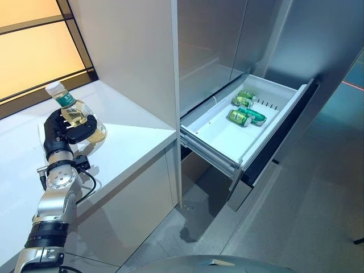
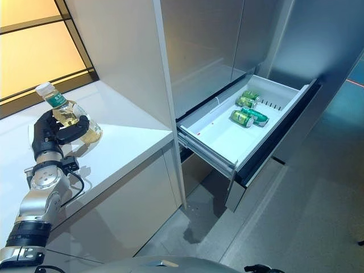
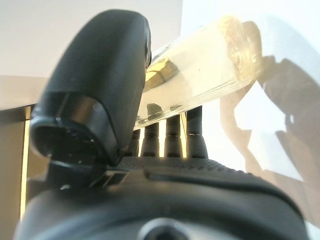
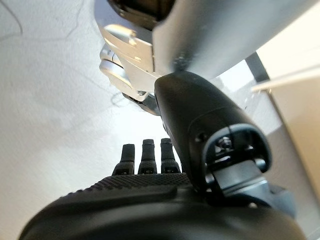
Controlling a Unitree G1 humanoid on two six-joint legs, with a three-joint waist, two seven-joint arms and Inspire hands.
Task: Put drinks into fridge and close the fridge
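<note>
A clear bottle (image 1: 79, 116) of pale yellow drink, with a white cap and a green label, is tilted over the white counter (image 1: 136, 133). My left hand (image 1: 57, 133) is shut on it, and in the left wrist view the thumb (image 3: 100, 85) and fingers wrap the bottle (image 3: 210, 65). To the right, the fridge's white drawer (image 1: 219, 142) stands pulled out, with several green cans (image 1: 245, 109) lying at its far end. My right hand (image 4: 150, 200) shows in its own wrist view, fingers relaxed and holding nothing.
A tall white panel (image 1: 136, 51) stands between the counter and the steel fridge doors (image 1: 210, 45). An amber-lit window (image 1: 34, 45) lies behind the counter. The drawer's dark front (image 1: 284, 133) juts out over the grey floor (image 1: 307, 216).
</note>
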